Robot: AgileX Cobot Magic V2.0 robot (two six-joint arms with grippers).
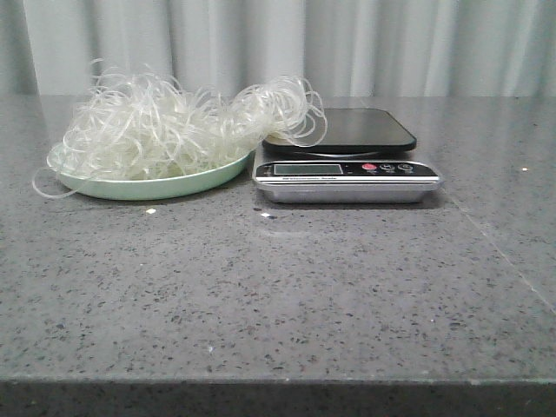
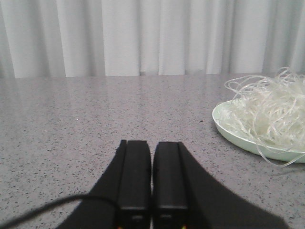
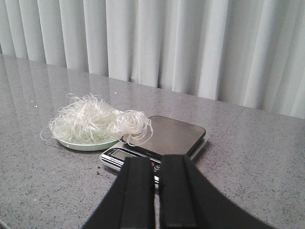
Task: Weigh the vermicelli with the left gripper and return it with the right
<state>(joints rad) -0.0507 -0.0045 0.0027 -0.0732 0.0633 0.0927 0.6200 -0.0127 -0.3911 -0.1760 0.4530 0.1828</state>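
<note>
The vermicelli (image 1: 165,126) is a fluffy whitish tangle piled on a pale-green plate (image 1: 148,184) at the back left; some loops hang over onto the scale's dark platform (image 1: 347,129). The scale (image 1: 347,178) stands right of the plate. Neither gripper shows in the front view. My left gripper (image 2: 152,143) is shut and empty above bare table, with the plate (image 2: 238,136) and vermicelli (image 2: 269,112) off to its side. My right gripper (image 3: 155,160) is shut and empty, in front of the scale (image 3: 152,148), with the vermicelli (image 3: 95,121) beyond.
The grey speckled table (image 1: 278,295) reaches to a front edge. A pale curtain (image 1: 278,43) hangs behind the table. The scale's display (image 1: 308,168) and red button (image 1: 368,167) face the front.
</note>
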